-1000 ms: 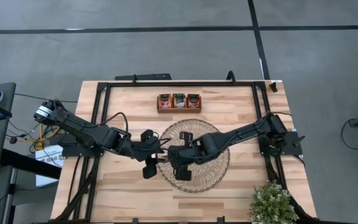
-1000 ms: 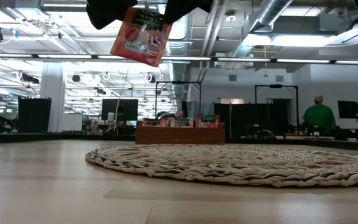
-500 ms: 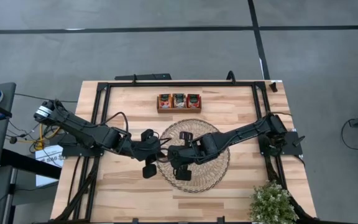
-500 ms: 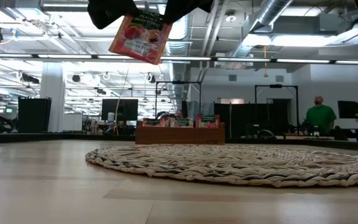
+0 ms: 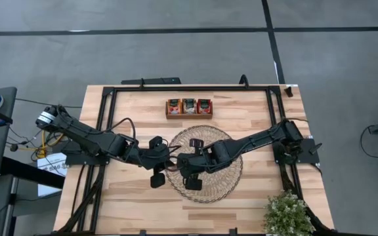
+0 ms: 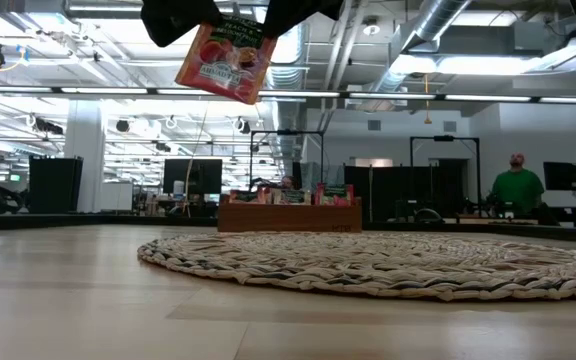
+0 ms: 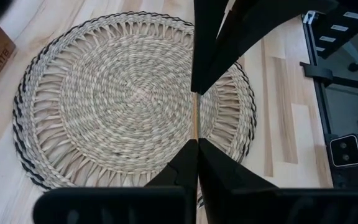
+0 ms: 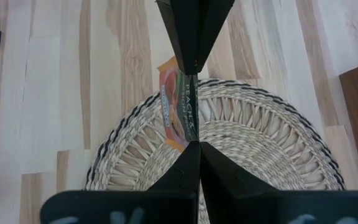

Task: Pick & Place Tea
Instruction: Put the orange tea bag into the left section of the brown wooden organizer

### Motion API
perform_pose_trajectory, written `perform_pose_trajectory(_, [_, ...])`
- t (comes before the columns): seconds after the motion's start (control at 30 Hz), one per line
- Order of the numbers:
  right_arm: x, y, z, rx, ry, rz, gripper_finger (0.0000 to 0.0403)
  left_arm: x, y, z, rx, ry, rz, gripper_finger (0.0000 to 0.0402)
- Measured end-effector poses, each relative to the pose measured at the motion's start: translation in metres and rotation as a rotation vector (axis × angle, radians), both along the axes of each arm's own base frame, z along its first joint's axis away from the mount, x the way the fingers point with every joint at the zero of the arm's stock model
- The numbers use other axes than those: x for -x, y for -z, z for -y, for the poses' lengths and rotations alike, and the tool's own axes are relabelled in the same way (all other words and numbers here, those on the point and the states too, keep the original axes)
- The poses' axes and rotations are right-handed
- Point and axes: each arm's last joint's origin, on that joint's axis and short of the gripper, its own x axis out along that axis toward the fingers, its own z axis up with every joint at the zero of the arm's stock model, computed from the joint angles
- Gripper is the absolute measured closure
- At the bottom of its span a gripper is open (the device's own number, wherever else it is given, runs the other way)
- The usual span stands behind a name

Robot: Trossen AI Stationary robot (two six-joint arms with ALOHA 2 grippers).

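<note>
One red-orange tea packet point(image 6: 226, 60) hangs high above the left part of the round woven mat point(image 5: 204, 164). Both grippers are shut on it. My left gripper point(image 7: 197, 144) comes from the table's left and my right gripper point(image 8: 194, 144) from the right, and they meet tip to tip. The left wrist view shows the packet edge-on, as a thin line point(image 7: 196, 118). The right wrist view shows its printed face point(image 8: 179, 106). More tea packets stand in the wooden tray point(image 5: 189, 107) at the table's far side. My left gripper pinches the packet's upper left corner point(image 6: 203, 32) between its two fingers, slanting down from the table's left. The packet hangs tilted below the fingers, clear of the mat. My right gripper pinches the opposite edge at the upper right corner point(image 8: 190, 138) between its two fingers, slanting down from the table's right. The packet's face hangs below and to one side of the fingertips, clear of the mat.
The woven mat point(image 6: 388, 262) lies bare under the grippers. A small potted plant point(image 5: 286, 215) stands at the table's near right corner. A black frame point(image 5: 189, 87) runs round the table's edges. A person in green point(image 6: 516, 188) stands far behind the table.
My left gripper has shut on the packet's left corner without changing place. The packet has tipped a little in the hold and stays high above the mat. My right gripper has kept its hold.
</note>
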Motion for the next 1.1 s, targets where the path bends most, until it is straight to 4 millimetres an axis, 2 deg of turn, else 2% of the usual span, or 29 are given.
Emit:
perform_pose_trajectory(0.3, [0.000, 0.000, -0.002, -0.041, -0.032, -0.012, 0.0397, 0.000, 0.000, 0.000, -0.001, -0.005, 0.001, 0.0401])
perform_pose_trajectory(0.6, [0.000, 0.000, -0.002, -0.064, -0.045, -0.022, 0.0324, 0.000, 0.000, 0.000, -0.007, -0.013, 0.003, 0.0401])
perform_pose_trajectory(0.73, [0.002, 0.002, 0.002, -0.049, -0.011, -0.046, 0.0303, 0.001, 0.001, -0.001, -0.019, -0.029, -0.009, 0.0401])
perform_pose_trajectory(0.93, [0.013, -0.002, 0.019, -0.035, 0.091, -0.130, 0.0304, 0.004, 0.004, -0.004, -0.066, -0.070, -0.043, 0.0401])
perform_pose_trajectory(1.1, [0.031, -0.007, 0.022, 0.039, 0.136, -0.225, 0.0306, 0.006, 0.004, -0.013, -0.225, -0.168, -0.044, 0.0401])
